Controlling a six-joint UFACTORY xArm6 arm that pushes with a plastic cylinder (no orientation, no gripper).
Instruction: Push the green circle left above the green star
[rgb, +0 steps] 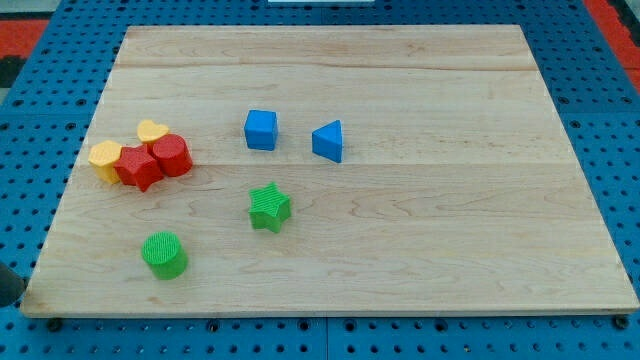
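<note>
Blue cube (261, 129) beside blue triangle (328, 141) — yellow heart (151, 130), yellow hexagon (105, 158), red star (138, 167), red cylinder (172, 155) clustered at the view's left

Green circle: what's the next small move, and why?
My tip is at the view's lower left edge. The green circle sits to the view's lower left of the green star. Probably bring the tip in below the circle and nudge it toward the view's top.

Arm: I see only a dark bit of its end in the camera view.
Rod: partly in sight at the lower left edge.
My tip: at the table's lower left corner.
</note>
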